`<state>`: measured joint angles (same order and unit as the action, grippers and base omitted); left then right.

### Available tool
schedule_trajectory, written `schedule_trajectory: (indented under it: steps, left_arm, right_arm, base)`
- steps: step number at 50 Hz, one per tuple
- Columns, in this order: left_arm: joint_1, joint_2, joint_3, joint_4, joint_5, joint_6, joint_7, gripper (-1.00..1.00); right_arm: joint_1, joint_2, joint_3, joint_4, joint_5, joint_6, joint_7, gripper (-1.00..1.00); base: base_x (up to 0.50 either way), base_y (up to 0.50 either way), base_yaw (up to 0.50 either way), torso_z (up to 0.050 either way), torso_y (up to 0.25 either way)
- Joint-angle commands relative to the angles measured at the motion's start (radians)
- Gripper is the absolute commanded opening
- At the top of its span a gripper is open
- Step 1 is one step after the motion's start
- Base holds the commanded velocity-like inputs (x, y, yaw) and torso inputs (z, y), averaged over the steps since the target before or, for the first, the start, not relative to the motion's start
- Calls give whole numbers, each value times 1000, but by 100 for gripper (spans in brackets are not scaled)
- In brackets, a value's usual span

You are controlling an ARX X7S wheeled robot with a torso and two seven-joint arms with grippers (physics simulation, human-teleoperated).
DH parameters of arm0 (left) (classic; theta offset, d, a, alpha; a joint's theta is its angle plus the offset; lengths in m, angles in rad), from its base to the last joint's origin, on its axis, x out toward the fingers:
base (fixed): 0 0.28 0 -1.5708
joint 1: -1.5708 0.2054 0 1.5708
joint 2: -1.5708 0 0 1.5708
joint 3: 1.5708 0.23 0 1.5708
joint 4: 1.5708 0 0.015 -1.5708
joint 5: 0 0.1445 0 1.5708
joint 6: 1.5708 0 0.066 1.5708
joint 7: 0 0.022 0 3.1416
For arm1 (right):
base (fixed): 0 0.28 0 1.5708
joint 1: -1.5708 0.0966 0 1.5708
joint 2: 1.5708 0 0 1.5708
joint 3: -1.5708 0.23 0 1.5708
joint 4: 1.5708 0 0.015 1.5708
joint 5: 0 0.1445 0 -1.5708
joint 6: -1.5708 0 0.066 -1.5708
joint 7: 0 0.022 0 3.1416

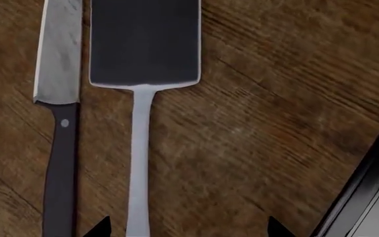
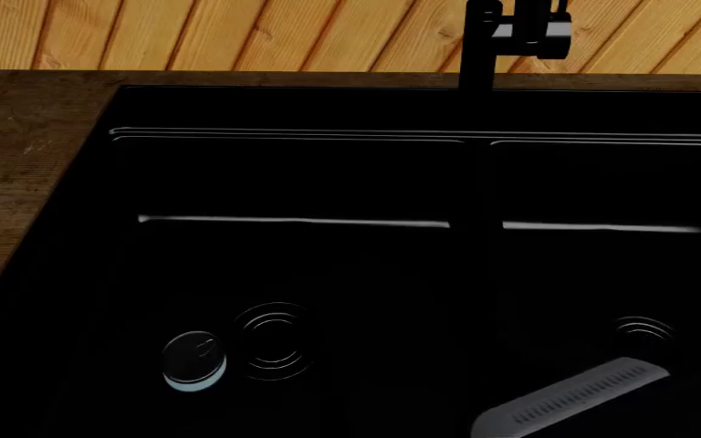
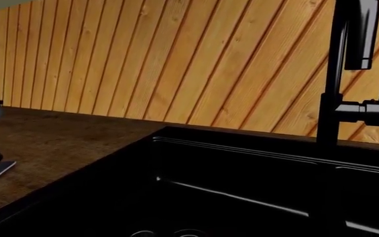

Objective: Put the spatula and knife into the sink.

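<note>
In the left wrist view the knife (image 1: 59, 123), silver blade and dark handle, lies flat on the wooden counter. Right beside it and parallel lies the spatula (image 1: 143, 44), a grey square blade on a long pale handle. My left gripper (image 1: 188, 229) hovers above the handle ends, open. Only its two dark fingertips (image 1: 97, 228) show, wide apart. The spatula handle runs between them, close to the one on the knife's side, and the knife handle lies just outside. The black sink (image 2: 326, 109) with two basins fills the head view. My right gripper does not show in any view.
A black faucet (image 2: 482, 46) stands at the sink's back rim. A pale ribbed slab (image 2: 570, 401) lies in the right basin, and a small round piece (image 2: 193, 360) sits by the left drain. The sink's glossy edge (image 1: 374, 197) lies near my left gripper. Plank wall behind.
</note>
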<state>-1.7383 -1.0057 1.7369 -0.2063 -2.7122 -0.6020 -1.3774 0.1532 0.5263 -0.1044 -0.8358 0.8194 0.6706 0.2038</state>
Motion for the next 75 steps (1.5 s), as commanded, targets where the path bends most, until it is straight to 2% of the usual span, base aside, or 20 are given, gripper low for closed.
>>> schedule_trajectory:
  steps: [1,18,32,75]
  left_arm:
    - [14,-8,-1,11,-3,10,11,100]
    - [55,-12,5,-1,-8,31,51,100]
    - [48,-21,15,-12,5,48,19,100]
    - [107,-43,45,-73,-7,80,30,100]
  right_arm:
    - [13,-3,1,-10,11,22,13,100]
    - [11,1,-5,-15,21,24,25,100]
    - [14,5,-7,-11,23,17,24,100]
    - [1,18,-19,-5,20,-7,27,100]
  base:
    - [0,0,0,0,0]
    - [0,0,0,0,0]
    - [2,0,0,0,0]
    - [2,1,0,-1,0]
